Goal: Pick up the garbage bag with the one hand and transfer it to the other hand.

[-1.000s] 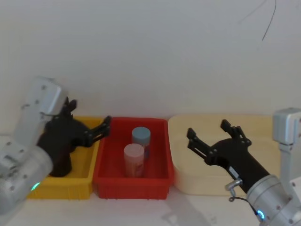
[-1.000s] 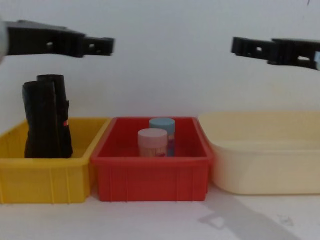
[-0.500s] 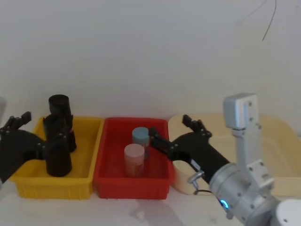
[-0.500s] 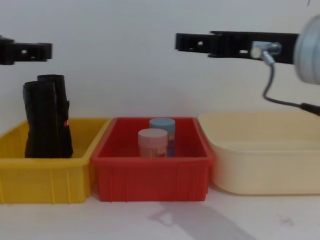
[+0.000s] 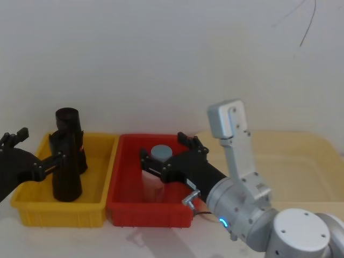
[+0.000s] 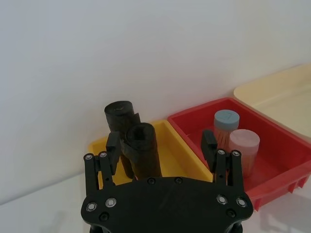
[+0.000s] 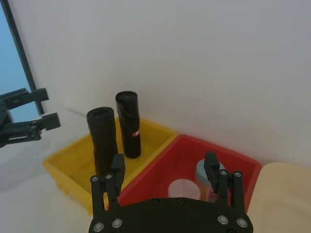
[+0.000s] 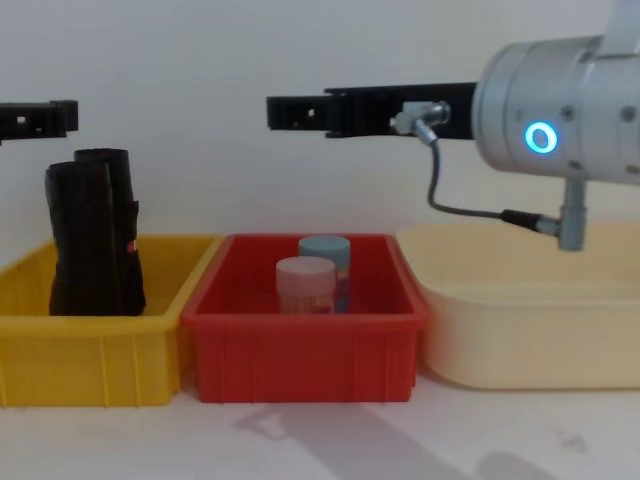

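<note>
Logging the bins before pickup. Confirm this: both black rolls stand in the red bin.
Wrong bin. The plain roll and the red-marked roll both stand in the yellow bin, not the red one, as the chest view shows.

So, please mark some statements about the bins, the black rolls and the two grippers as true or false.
1. The plain matte black cylindrical garbage bag roll stands upright in the yellow plastic bin. True.
2. The left gripper is shut on that roll. False: it is open, higher than the roll, holding nothing.
3. The right gripper hangs open over the red plastic bin. True.
4. The pink-lidded jar and the blue-lidded jar stand in the yellow bin. False: both stand in the red bin.
</note>
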